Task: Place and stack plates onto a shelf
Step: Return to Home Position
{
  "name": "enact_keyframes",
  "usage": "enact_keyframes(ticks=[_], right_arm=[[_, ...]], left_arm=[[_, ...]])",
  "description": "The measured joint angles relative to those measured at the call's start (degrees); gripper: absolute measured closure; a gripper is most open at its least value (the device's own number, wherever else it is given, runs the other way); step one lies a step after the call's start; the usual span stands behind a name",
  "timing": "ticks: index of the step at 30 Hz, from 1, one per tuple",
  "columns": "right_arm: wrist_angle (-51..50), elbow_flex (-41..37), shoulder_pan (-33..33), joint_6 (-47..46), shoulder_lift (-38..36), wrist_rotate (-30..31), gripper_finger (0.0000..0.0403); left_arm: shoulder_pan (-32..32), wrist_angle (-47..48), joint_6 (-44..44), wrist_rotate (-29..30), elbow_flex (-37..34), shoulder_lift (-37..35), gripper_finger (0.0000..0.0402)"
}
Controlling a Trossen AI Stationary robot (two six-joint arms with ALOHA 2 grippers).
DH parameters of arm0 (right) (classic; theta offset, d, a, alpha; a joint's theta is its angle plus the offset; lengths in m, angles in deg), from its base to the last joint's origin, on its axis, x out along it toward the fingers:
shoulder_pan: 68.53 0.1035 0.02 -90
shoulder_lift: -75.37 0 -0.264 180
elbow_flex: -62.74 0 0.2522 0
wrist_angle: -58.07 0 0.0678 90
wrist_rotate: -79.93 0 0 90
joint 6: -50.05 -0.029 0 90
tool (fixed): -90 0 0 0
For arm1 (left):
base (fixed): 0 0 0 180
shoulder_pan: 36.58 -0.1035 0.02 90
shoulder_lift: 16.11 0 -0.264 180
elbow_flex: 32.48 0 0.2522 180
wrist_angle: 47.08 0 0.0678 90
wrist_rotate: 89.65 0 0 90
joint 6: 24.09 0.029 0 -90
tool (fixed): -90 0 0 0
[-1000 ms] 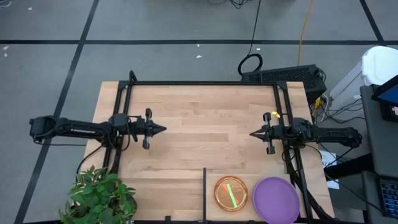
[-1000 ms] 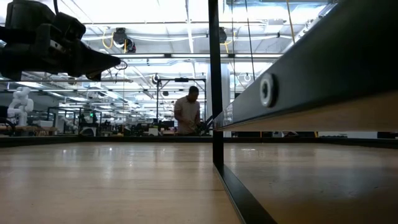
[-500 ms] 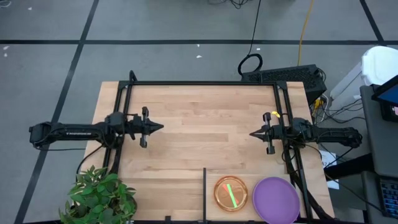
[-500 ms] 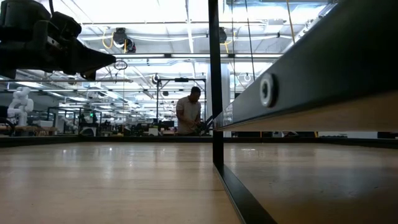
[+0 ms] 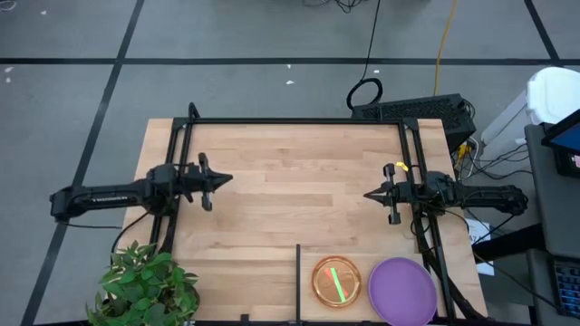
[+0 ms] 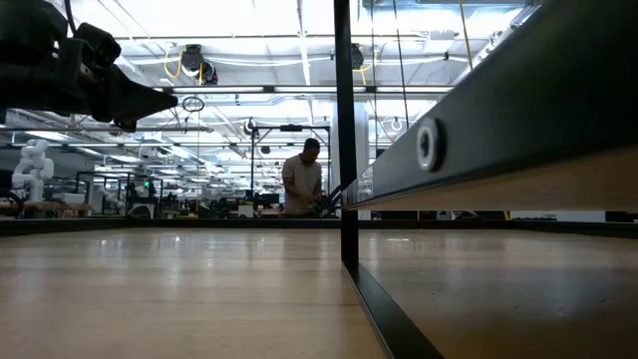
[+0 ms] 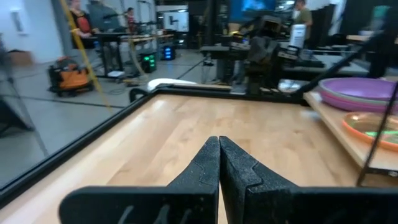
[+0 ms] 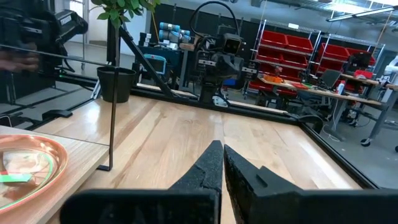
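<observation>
Left gripper (image 5: 227, 178) and right gripper (image 5: 367, 195) hover empty, fingers pressed together. Stacked plates (image 5: 402, 291) sit on the shelf (image 5: 358, 255) beside the right gripper. Risk: a low right-arm sweep could clip the stacks.

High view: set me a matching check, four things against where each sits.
1 purple plate
2 orange plate
3 left gripper
4 right gripper

A on the shelf, next to the divider bar
B shut, over the table's left side
C on the shelf, at its right end
D shut, over the table's right side

Pairs: 1-C, 2-A, 3-B, 4-D
</observation>
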Motion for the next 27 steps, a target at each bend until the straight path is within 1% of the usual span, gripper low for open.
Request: enact_keyframes(ticks=[3,8,15,18,22,27], right_arm=[[0.0,0.0,0.0,0.0,0.0,0.0,0.0403],[0.0,0.0,0.0,0.0,0.0,0.0,0.0403],[0.1,0.0,0.0,0.0,0.0,0.0,0.0403],[0.1,0.0,0.0,0.0,0.0,0.0,0.0403],[0.1,0.0,0.0,0.0,0.0,0.0,0.0403],[0.1,0.0,0.0,0.0,0.0,0.0,0.0403]], left_arm=[[0.4,2.4,-0.4,2.1,0.0,-2.1,0.0401],[1.8,7.5,-1.4,2.9,0.0,-4.3,0.0401],[3.6,9.0,-0.1,5.6,0.0,-7.8,0.0401],[3.7,11.0,0.4,5.7,0.0,-9.8,0.0401],[4.4,13.9,-1.1,5.7,0.0,-13.0,0.0401],[5.9,14.1,-0.5,5.7,0.1,-16.3,0.0401]])
